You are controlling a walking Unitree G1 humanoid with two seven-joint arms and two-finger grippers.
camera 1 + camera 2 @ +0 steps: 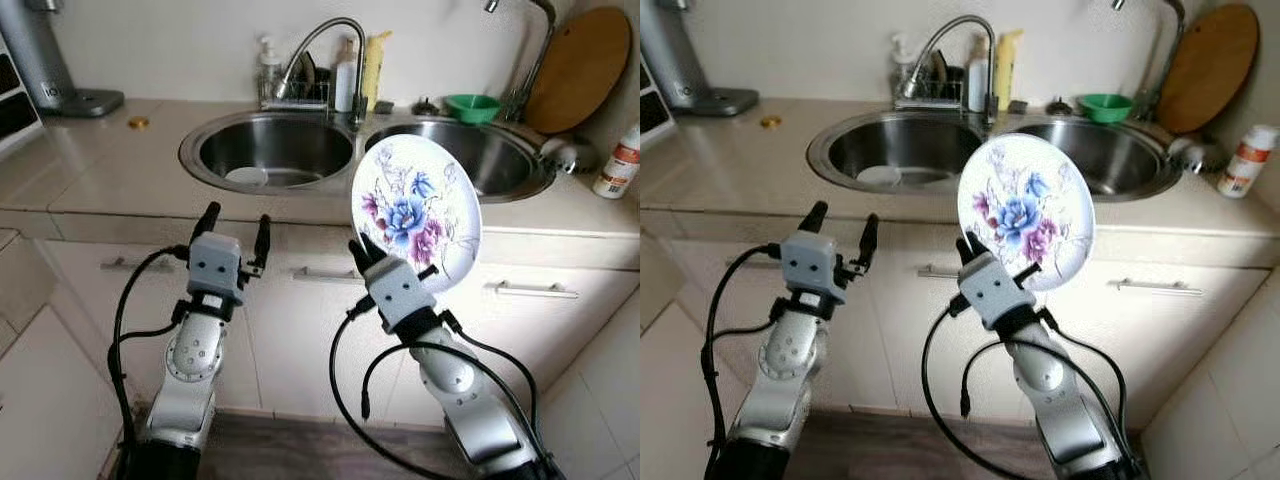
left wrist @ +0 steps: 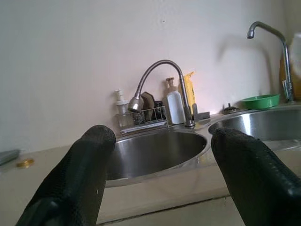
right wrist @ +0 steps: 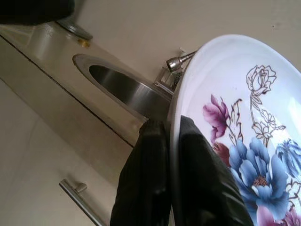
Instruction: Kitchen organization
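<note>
right end effector clenched on rim of white floral-print ceramic plate, held upright before beige bench. left end effector released, empty. plate in hand, placement pending; judged mid-task.

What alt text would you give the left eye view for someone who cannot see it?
The robot's right hand holds a floral plate upright by its rim before a steel double sink. Its left hand is raised beside it, open.
</note>
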